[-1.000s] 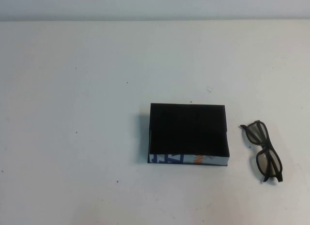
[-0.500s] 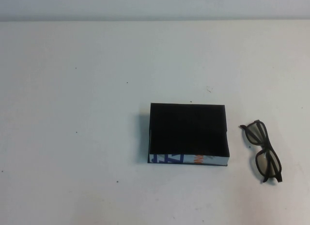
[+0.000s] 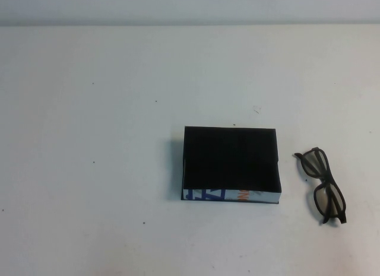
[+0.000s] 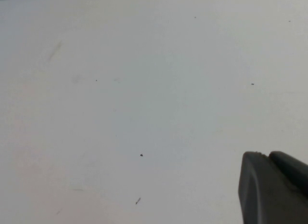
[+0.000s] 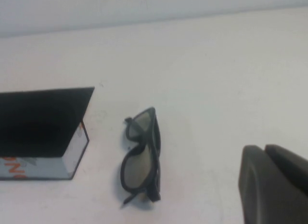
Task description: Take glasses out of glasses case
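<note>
Left gripper (image 4: 272, 188): you see only a dark grey finger part at the edge of the left wrist view, above bare white tabletop; you cannot tell its state. It is out of the high view.
Right gripper (image 5: 272, 183): you see the same kind of dark grey part at the edge of the right wrist view, apart from the glasses and holding nothing visible; you cannot tell whether it is released or clenched. It is out of the high view.
Glasses (image 3: 322, 184): your dark, thick plastic-framed pair with squarish grey-tinted lenses lies on the table, outside the case, just beside its right side and not touching it (image 5: 141, 155).
Glasses case (image 3: 230, 163): your shallow rectangular black box stands open near the table's middle, black interior showing, white front edge printed in blue and orange facing the robot (image 5: 43, 132).
Table (image 3: 95, 110): your white surface carries a few small dark specks.
</note>
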